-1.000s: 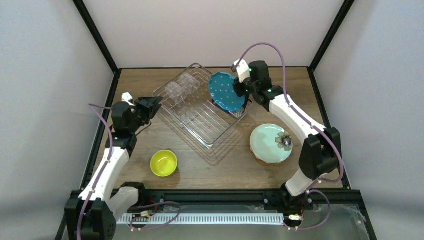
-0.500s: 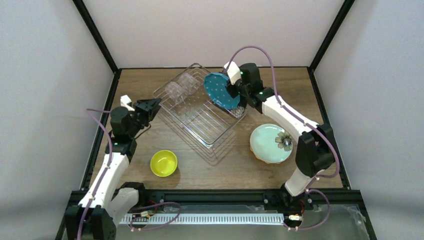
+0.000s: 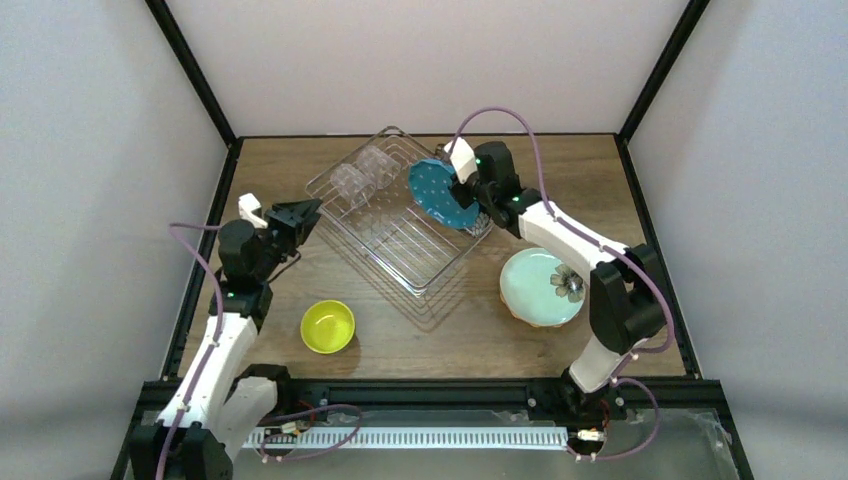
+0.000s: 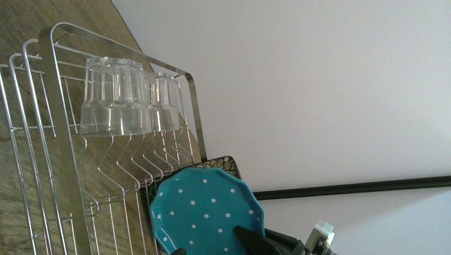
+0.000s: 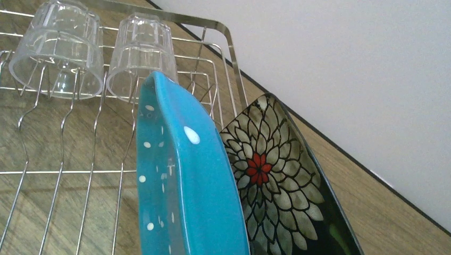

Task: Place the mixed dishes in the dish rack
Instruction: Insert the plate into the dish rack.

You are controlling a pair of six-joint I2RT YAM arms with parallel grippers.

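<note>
My right gripper (image 3: 459, 192) is shut on the rim of the teal white-dotted plate (image 3: 437, 191), which stands nearly on edge over the far right end of the dish rack (image 3: 421, 291). In the right wrist view the teal plate (image 5: 186, 180) is just left of the black square floral plate (image 5: 271, 180), which leans in the rack. Two clear glasses (image 3: 362, 170) lie in the rack's far left corner. The mint flower plate (image 3: 538, 285) sits on an orange plate (image 3: 511, 305) at the right. The yellow-green bowl (image 3: 328, 326) is front left. My left gripper (image 3: 300, 212) hangs open, empty, left of the rack.
A black frame post (image 3: 190, 70) runs along the left of the wooden table (image 3: 600, 160), another along the right. White walls close the back. The black rail (image 3: 420, 392) with both arm bases lines the near edge.
The right arm has carried the teal plate slightly leftward over the rack and tipped it more upright, next to the floral plate. The left arm has drawn back slightly to the left.
</note>
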